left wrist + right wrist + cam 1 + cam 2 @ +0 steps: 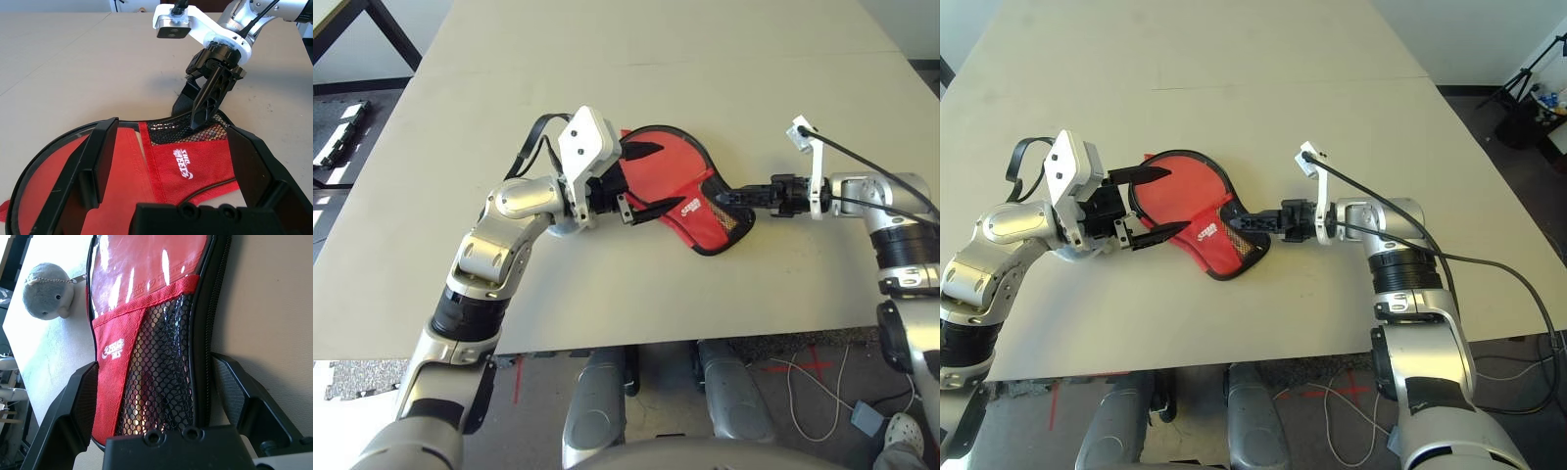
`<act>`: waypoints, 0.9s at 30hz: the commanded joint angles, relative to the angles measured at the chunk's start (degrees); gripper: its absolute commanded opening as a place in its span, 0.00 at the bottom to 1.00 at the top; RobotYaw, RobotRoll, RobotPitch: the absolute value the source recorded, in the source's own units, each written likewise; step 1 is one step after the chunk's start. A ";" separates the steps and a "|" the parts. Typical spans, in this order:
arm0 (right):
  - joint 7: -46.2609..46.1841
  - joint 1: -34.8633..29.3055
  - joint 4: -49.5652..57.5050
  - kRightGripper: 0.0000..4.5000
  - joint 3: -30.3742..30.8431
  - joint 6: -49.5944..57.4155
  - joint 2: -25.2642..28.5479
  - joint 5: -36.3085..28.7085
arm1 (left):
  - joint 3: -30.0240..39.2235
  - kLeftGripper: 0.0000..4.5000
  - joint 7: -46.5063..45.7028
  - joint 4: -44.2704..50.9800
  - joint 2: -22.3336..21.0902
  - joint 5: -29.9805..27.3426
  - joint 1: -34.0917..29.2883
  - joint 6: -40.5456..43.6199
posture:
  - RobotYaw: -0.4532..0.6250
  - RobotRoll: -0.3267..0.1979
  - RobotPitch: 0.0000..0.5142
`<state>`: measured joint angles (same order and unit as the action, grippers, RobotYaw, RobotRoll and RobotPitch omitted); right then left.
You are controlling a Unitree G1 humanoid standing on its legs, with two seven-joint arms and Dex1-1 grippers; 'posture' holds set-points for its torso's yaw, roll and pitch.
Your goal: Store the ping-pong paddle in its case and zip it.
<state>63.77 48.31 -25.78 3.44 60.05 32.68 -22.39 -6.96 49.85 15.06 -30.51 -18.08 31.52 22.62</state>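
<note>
While both arms reach in from opposite ends of the case, the scene reads so:

Left gripper (1151,204): fingers spread wide, holding nothing, one finger over the round end of the case and one just beside its near rim.

Right gripper (729,196): fingers apart, empty, pointing at the narrow mesh end; its tip sits at or just above the mesh, contact cannot be told.

Case (675,186): red fabric cover with black zipper edging, lying flat mid-tabletop, well in from every edge, round end toward the left arm.

Mesh pocket (161,377): black netting beside the white logo (182,163).

Ping-pong paddle (146,264): glossy red face visible in the case's round part; it seems already inside.

Zipper (215,303): teeth run along the rim; how far it is closed, and where the slider is, cannot be told.

Handling: likely light; soft fabric over a stiff paddle, so it may slide on the smooth tabletop (636,88) when tugged.

Hold: pin the round end with one gripper, pinch the zipper pull with the other.

Grey plush toy (46,291): on the tabletop beside the case, attached to it by a bead chain.
</note>
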 commanded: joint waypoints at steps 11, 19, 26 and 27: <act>-5.88 0.50 -5.94 0.32 2.55 3.49 -0.71 2.45 | -0.81 1.00 0.61 -0.78 -0.25 0.47 0.01 -0.28 | 0.48 0.62 0.52; -6.43 0.02 -6.16 0.01 2.57 4.61 -0.02 2.62 | -0.84 1.00 0.86 -1.66 -0.21 0.76 0.29 -0.76 | 0.47 0.62 0.52; -5.09 -2.36 -2.77 0.01 2.08 7.22 2.78 0.89 | -1.01 1.00 0.68 -2.16 -0.18 1.14 0.10 -1.24 | 0.48 0.62 0.52; -4.78 -2.86 -2.07 0.01 2.10 7.69 3.46 0.56 | -1.01 1.00 0.66 -2.16 -0.20 1.16 0.04 -1.29 | 0.47 0.62 0.53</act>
<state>59.08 48.18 -27.73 3.59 64.82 34.90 -22.28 -7.17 50.21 13.27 -30.50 -17.71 32.13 21.74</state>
